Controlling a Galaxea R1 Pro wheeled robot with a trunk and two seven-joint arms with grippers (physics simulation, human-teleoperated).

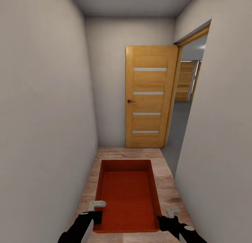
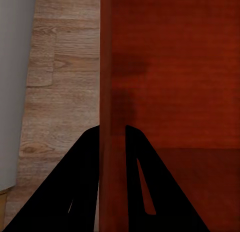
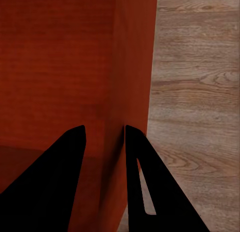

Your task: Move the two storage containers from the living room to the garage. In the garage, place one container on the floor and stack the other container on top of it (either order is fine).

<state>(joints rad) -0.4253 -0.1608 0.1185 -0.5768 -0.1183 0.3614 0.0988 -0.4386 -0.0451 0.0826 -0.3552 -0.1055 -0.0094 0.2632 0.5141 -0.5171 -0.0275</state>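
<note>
One orange-red storage container, open-topped and empty, hangs level in front of me above a light wood plank floor. My left gripper is shut on its left side wall and my right gripper on its right side wall. In the left wrist view the black fingers of the left gripper straddle the thin wall of the container. The right wrist view likewise has the right gripper pinching the wall of the container.
I am in a narrow corridor with pale walls close on the left and right. Ahead, a wooden door stands open. The doorway beside it gives onto a room with a grey floor.
</note>
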